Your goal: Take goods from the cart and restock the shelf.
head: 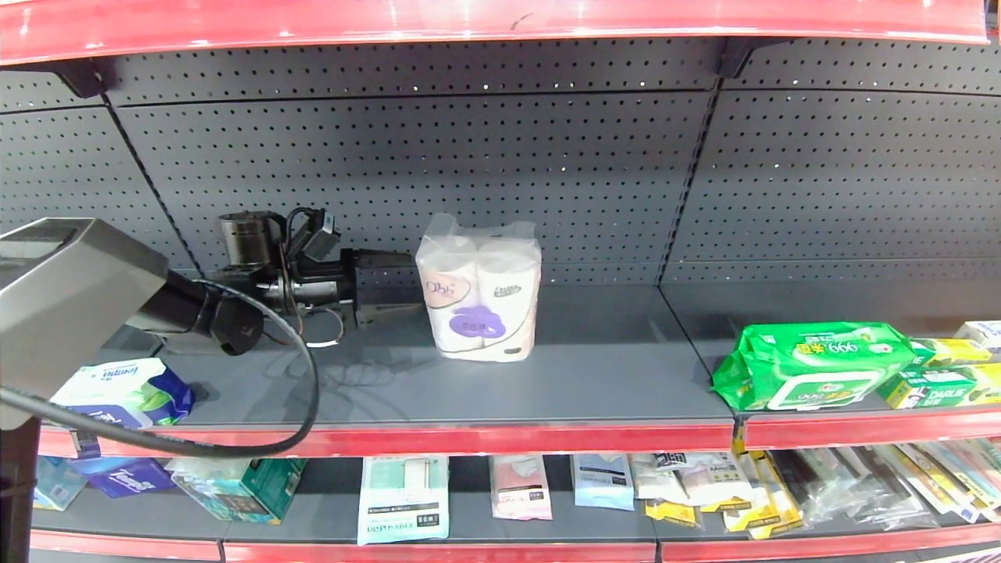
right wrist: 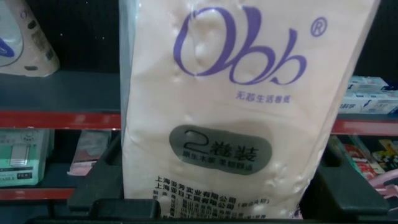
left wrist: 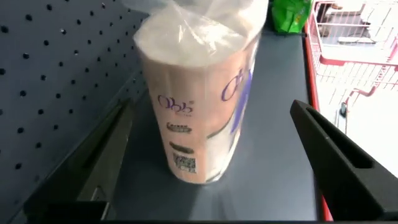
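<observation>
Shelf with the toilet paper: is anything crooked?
Yes. The toilet paper pack stands straight, but the green wipes pack to its right lies slanted, one corner reaching the front edge of the shelf.

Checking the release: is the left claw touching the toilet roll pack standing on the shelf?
Apart. In the left wrist view the left claw's fingers are spread wide, with bare shelf visible between each finger and the toilet roll pack.

Robot's left arm (head: 195, 309) extended, left hand (head: 395, 283) spread wide open, right hand (right wrist: 214, 183) clamped on roll pack (right wrist: 249, 93).
</observation>
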`<state>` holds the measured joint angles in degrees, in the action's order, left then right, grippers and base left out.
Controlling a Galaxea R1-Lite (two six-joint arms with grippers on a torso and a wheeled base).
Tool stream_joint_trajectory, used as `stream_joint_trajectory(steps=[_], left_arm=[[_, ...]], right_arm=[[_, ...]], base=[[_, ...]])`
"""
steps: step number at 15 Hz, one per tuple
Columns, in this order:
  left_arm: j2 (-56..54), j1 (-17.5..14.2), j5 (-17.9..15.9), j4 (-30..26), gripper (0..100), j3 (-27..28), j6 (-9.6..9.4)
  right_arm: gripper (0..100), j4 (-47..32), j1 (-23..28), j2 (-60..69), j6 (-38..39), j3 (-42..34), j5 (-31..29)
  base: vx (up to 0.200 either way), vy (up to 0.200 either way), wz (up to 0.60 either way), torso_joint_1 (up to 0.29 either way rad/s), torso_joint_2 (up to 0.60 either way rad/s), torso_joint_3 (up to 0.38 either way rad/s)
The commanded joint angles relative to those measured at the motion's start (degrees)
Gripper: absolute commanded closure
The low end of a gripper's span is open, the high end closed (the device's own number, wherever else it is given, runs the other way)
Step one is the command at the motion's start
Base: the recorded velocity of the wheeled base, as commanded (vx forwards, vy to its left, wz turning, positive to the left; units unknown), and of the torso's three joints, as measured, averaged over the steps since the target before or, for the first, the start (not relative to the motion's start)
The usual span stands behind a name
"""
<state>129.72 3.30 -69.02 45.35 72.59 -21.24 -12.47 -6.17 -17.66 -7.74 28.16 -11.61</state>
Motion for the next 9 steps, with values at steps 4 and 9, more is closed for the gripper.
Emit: stream_joint_trajectory(steps=[4,9], left_arm=[[4.5,0.6,0.3,-0.1,0,5.8,0.05],[6.6,3.3,0.1,-0.2,0,7.7,0.32]], right_arm=[[100,0.0,0.2,-0.2,-0.3,0.0,0.0],[100,0.0,0.2,-0.1,-0.4,0.1,0.0]], base=[[0.0,0.0,0.0,0.0,0.0,0.0],[0.0,0.0,0.0,0.0,0.0,0.0]])
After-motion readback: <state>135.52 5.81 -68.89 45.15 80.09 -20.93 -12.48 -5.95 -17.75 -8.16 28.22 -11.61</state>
